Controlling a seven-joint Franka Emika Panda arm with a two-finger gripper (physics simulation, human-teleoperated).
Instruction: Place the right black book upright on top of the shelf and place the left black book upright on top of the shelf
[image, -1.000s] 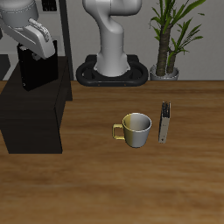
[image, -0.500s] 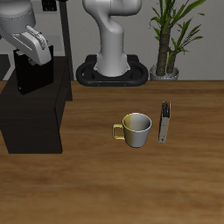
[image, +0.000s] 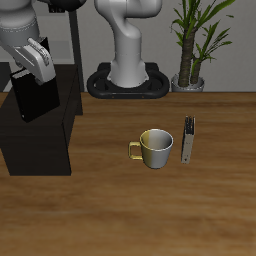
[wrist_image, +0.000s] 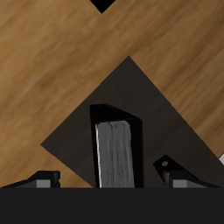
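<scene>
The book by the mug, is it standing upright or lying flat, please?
Upright: the book stands on its edge on the table beside the mug.

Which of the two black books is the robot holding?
The book over the shelf, in the hand. The other stands on the shelf behind it.

no readable text, labels or numbers

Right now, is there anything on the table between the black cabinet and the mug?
No. In the exterior view, only bare wooden tabletop lies between the shelf and the mug.
</scene>
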